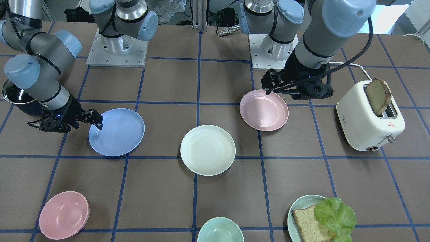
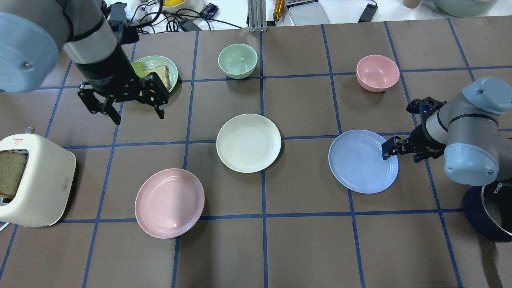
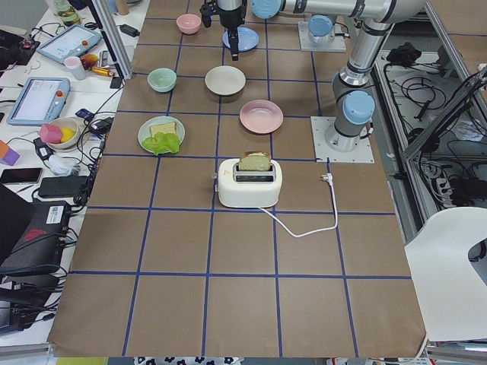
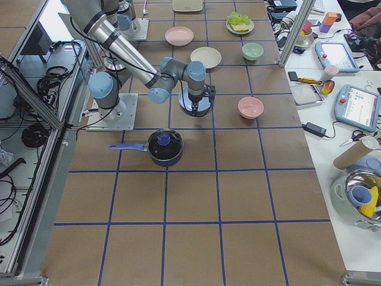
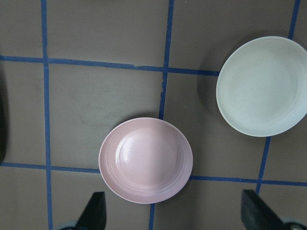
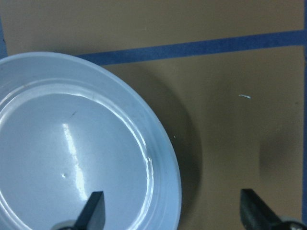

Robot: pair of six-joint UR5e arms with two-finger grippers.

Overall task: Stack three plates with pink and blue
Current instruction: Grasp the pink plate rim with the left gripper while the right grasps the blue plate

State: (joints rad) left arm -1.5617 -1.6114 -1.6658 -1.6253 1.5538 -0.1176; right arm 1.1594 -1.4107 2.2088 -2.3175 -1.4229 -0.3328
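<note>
Pink plate (image 2: 169, 203) lies toward the table's (image 2: 304, 248) left end, cream plate (image 2: 249, 143) central, blue plate (image 2: 363, 161) toward the right end, all apart. Right gripper (image 2: 402, 154), spread, straddles the blue plate's rim; left gripper (image 2: 139, 118), spread, hangs above the pink plate.

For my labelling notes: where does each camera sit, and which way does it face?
Front-facing: across the table, facing the robot; both bases show.
Overhead: behind the robot, looking down; left gripper, right gripper.
Exterior left: table end by the toaster; arms far.
Exterior right: opposite end, past the saucepan; right arm nearer.
Left wrist: down on pink plate, cream plate; fingertips at bottom.
Right wrist: close over blue plate; fingertips at bottom.
Shared: front-facing and overhead show all three plates.
</note>
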